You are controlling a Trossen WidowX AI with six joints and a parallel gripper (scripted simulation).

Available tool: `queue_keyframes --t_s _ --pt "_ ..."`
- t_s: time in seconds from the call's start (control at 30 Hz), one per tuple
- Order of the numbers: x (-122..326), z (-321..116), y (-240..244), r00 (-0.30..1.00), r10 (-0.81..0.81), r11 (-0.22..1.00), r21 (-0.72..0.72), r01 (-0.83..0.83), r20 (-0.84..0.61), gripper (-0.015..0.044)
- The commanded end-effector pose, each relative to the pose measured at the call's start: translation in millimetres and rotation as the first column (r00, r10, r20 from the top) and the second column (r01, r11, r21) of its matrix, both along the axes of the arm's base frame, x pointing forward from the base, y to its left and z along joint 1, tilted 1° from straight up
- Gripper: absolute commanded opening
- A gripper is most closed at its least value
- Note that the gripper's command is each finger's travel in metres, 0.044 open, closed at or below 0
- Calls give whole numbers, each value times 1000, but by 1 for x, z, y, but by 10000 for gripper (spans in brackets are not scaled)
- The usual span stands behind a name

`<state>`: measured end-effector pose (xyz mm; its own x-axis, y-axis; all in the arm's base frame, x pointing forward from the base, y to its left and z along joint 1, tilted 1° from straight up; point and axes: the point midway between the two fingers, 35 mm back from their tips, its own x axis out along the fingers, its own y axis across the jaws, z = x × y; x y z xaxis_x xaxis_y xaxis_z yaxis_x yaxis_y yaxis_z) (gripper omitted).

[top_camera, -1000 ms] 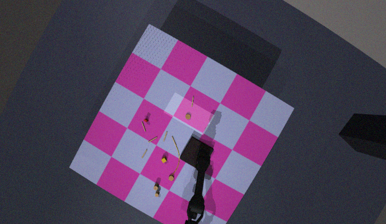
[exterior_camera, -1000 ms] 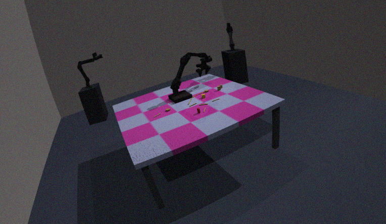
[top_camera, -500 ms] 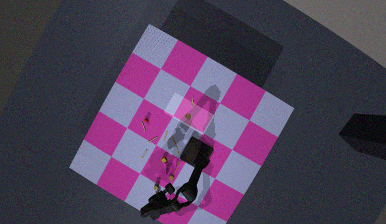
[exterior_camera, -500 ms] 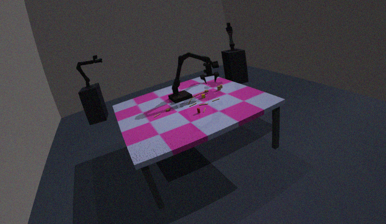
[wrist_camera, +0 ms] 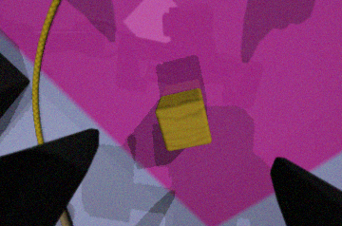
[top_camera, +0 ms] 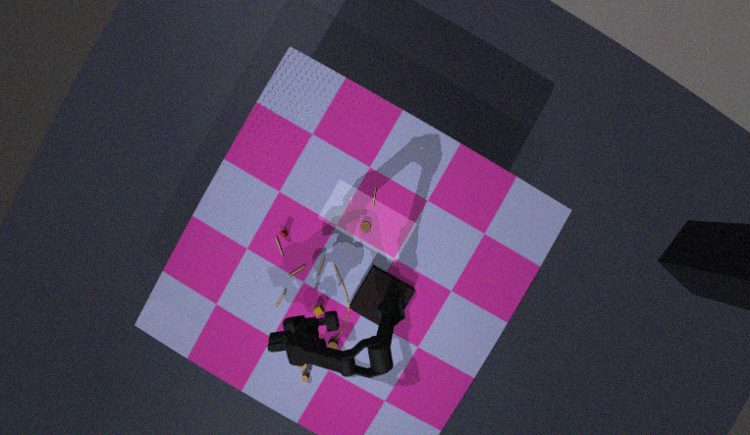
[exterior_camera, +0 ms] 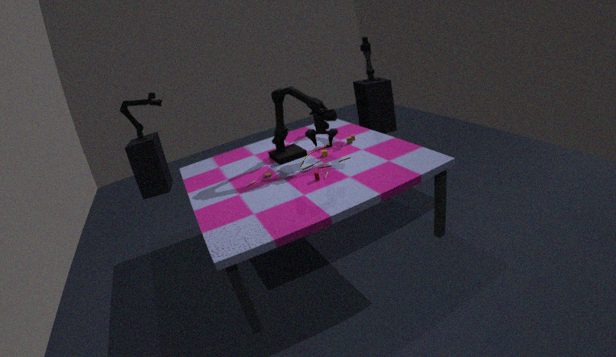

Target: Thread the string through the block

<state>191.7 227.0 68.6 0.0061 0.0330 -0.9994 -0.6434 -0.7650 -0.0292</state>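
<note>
The yellow block [top_camera: 318, 310] [exterior_camera: 324, 152] [wrist_camera: 187, 125] stands on the table; no hole shows from these angles. The round button [top_camera: 333, 345] lies past it, partly covered by the arm in the top view. The string [top_camera: 348, 302] [exterior_camera: 313, 151] [wrist_camera: 36, 90] curves beside the block, apart from it. The stick on its free end [top_camera: 338, 273] lies on the table; its tan part [wrist_camera: 66, 219] shows at the wrist view's bottom, mostly hidden behind the left finger. My gripper [exterior_camera: 322, 144] [wrist_camera: 185, 151] is wide open and empty, pointing down above the block.
Loose sticks [top_camera: 279, 245] [top_camera: 297, 270] [top_camera: 320, 264] lie nearby, and another stick [top_camera: 374, 196] lies farther off by a round disc [top_camera: 364, 226]. A small red piece [top_camera: 283, 233] [exterior_camera: 317, 176] stands apart. A tan piece [top_camera: 304, 377] stands beyond the gripper. The arm's base [top_camera: 381, 292] is beside the string.
</note>
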Motion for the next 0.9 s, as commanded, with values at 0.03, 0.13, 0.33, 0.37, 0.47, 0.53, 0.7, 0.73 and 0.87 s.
queue_keyframes --t_s 0.03,0.13,0.33,0.37,0.47,0.53,0.7,0.73,0.87 --pt "2 1 -3 1000 -12 1000 2 12 12 440" --pt "2 1 -3 1000 -12 1000 2 12 12 440" --pt "1 0 -2 1000 -6 1000 2 6 4 361" --pt "1 0 -2 1000 -6 1000 2 6 4 335" --pt "1 0 -2 1000 -6 1000 2 6 4 256" --pt "1 0 -2 1000 -6 1000 2 6 4 237" --pt "1 0 -2 1000 -6 1000 2 6 4 237" --pt "1 0 -2 1000 -6 1000 2 6 4 237" --pt "1 0 -2 1000 -6 1000 2 6 4 185"
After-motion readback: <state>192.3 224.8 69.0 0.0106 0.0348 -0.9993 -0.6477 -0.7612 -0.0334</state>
